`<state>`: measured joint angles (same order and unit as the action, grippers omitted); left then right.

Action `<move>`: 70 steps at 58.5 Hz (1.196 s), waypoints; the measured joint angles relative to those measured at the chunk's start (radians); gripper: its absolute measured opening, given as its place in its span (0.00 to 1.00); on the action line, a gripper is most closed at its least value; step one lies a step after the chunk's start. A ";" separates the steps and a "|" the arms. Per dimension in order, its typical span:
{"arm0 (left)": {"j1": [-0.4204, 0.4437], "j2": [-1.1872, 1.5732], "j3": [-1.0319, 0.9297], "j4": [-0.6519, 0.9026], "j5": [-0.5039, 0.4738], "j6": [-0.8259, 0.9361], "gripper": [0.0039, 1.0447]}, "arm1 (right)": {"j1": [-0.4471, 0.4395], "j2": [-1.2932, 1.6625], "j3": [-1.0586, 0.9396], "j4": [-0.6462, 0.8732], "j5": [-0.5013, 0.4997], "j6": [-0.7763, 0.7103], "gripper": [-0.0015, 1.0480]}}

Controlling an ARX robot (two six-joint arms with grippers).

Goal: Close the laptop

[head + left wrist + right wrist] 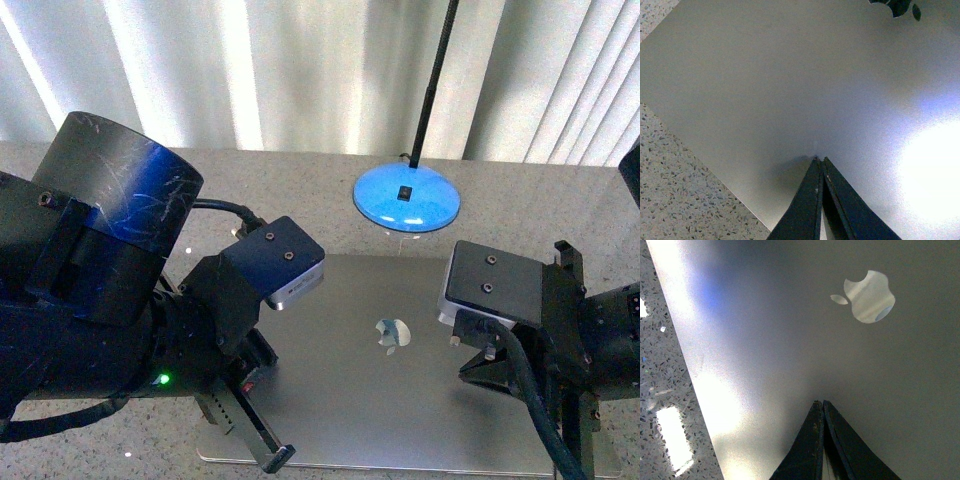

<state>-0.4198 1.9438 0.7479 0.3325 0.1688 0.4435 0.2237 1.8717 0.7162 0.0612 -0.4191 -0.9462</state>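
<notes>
The space-grey laptop lies flat on the speckled table with its lid down, the shiny apple logo at lid centre. My left gripper is shut and empty, its tips at the lid near the laptop's front left part. My right gripper is shut and empty, over the lid's right side. In the left wrist view the shut tips meet the grey lid. In the right wrist view the shut tips sit on the lid below the logo. Keys and screen are hidden.
A blue lamp base with a black gooseneck stem stands just behind the laptop. White vertical blinds close off the back. Speckled stone table shows around the laptop, and in the wrist views.
</notes>
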 joint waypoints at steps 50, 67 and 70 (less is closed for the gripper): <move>0.097 -0.071 -0.111 0.307 -0.106 -0.286 0.44 | 0.023 -0.117 -0.043 0.433 0.125 0.519 0.43; 0.150 -0.055 -0.373 0.996 -0.423 -0.414 0.03 | -0.005 -0.120 -0.363 1.303 0.637 0.881 0.06; 0.162 -0.084 -0.399 1.038 -0.422 -0.419 0.03 | -0.021 -0.182 -0.397 1.309 0.623 0.902 0.03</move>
<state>-0.2581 1.8603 0.3492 1.3701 -0.2535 0.0242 0.2031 1.6901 0.3187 1.3701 0.2039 -0.0444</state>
